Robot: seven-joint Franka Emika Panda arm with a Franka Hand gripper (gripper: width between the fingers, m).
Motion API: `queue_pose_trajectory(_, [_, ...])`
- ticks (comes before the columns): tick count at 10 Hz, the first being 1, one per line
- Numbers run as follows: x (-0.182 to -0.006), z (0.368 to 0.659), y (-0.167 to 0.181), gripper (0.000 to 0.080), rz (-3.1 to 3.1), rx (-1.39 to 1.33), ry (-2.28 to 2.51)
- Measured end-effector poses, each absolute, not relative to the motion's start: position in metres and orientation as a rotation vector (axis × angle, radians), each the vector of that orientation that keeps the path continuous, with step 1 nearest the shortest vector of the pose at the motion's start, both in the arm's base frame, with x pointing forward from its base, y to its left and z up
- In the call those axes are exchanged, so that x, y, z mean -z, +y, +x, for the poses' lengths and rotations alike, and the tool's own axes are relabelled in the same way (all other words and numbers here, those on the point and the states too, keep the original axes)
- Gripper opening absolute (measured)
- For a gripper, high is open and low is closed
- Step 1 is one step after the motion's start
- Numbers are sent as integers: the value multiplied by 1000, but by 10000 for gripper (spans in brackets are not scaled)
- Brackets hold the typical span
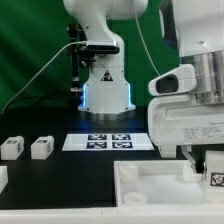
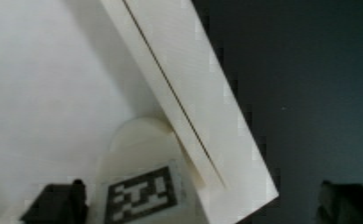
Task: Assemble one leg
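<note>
Nearest us, our panel (image 1: 160,185) lies on a black table (image 1: 40,125) before a green backdrop. Our gripper (image 1: 205,168) hangs with fingers apart above a tagged leg (image 2: 146,185) on that panel; 3 more legs (image 1: 41,148) sit well apart.

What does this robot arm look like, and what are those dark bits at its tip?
The arm is smooth white with rounded joints and a silver band, black cables trailing beside it. Another arm's base glows blue. A boxy white wrist unit carries the gripper, whose fingers are dark.
</note>
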State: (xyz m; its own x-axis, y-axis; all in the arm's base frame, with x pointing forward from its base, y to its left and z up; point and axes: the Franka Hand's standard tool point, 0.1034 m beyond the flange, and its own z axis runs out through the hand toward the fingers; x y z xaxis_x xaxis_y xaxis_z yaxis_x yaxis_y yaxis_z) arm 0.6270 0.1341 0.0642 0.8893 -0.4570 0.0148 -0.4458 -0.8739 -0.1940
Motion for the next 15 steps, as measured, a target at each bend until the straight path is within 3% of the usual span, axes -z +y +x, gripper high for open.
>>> queue_pose_trajectory(9, [-60,625,120,649,-2954,48,436])
queue_pose_trajectory(11, [-60,625,119,386,-2954,47,441])
queue_pose_trajectory(12, [-60,625,118,307,-2949,44,484])
queue_pose_trajectory(15, [-60,625,115,307,-2932,36,601])
